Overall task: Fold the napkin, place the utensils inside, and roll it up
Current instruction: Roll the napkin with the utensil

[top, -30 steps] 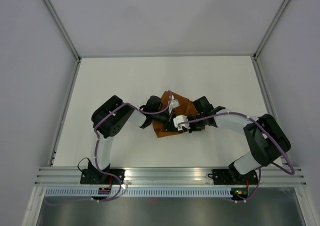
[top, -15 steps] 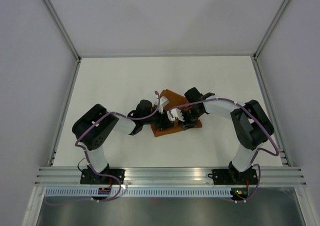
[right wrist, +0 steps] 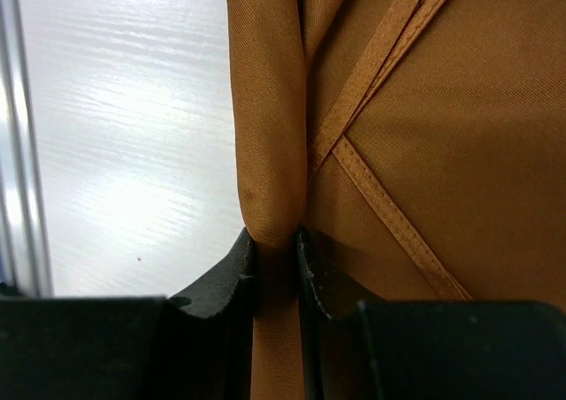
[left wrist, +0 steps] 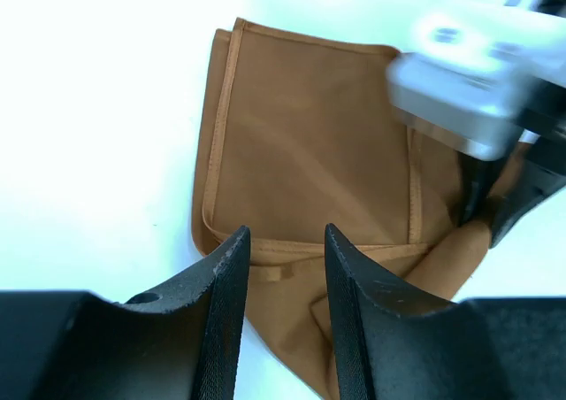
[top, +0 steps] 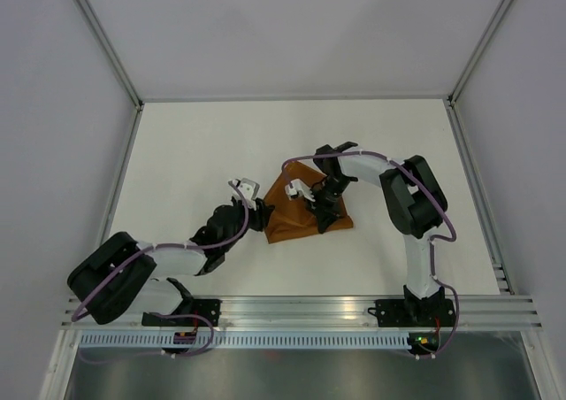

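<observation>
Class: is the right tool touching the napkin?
Touching. The right wrist view shows the right tool clamped on a rolled fold of the napkin, with no gap.

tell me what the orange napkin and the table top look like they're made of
napkin: woven cloth, probably cotton or a blend, matte rust-orange. The right wrist view shows a fine diagonal weave, stitched hems and soft folds.
table top: hard, smooth white surface with a slight sheen and faint grain-like streaks. It may be laminate or painted board; the look leaves that open.
</observation>
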Available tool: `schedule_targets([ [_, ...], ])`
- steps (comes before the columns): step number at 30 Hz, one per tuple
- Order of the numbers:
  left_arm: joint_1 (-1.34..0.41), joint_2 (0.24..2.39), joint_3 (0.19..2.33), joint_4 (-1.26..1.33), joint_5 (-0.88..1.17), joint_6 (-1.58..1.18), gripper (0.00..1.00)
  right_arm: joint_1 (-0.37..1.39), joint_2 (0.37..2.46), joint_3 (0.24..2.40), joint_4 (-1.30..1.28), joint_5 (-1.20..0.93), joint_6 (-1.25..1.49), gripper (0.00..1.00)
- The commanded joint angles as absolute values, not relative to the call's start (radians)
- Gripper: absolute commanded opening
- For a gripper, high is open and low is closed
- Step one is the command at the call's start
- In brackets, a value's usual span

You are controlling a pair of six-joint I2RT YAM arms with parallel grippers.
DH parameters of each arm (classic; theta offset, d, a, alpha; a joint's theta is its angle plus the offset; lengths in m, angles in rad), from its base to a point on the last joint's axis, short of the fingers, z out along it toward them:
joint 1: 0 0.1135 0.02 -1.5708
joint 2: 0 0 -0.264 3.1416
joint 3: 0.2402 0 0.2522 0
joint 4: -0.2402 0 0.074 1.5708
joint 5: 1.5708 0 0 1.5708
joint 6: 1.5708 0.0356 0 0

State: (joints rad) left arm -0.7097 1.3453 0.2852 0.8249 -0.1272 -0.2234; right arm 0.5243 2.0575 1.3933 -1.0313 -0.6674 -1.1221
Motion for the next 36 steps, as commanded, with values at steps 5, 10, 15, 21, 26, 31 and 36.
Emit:
schedule_targets([
  [5,-0.934,1.327,0.233,1.017,-0.351,0.046,0.46,0.535,2.295,1.497,-1.152,-0.572,-1.048,0.02],
  [10,-1.041,1.435,0.281,1.0,-0.325,0.193,0.49,0.534,2.361,1.548,-1.163,-0.566,-1.025,0.02],
  [15,-1.147,1.546,0.38,0.913,-0.27,0.323,0.54,0.529,2.379,1.571,-1.172,-0.568,-1.009,0.02],
  [21,-1.195,1.65,0.422,0.92,-0.203,0.403,0.59,0.523,2.391,1.583,-1.173,-0.568,-0.996,0.02],
  [26,-1.195,1.718,0.439,0.939,-0.187,0.446,0.61,0.517,2.398,1.585,-1.172,-0.565,-0.988,0.02],
  [31,-1.197,1.793,0.449,0.965,-0.207,0.489,0.62,0.514,2.401,1.586,-1.172,-0.566,-0.986,0.02],
  [36,-1.193,1.812,0.483,0.881,-0.172,0.482,0.54,0.508,2.402,1.588,-1.172,-0.571,-0.982,0.02],
])
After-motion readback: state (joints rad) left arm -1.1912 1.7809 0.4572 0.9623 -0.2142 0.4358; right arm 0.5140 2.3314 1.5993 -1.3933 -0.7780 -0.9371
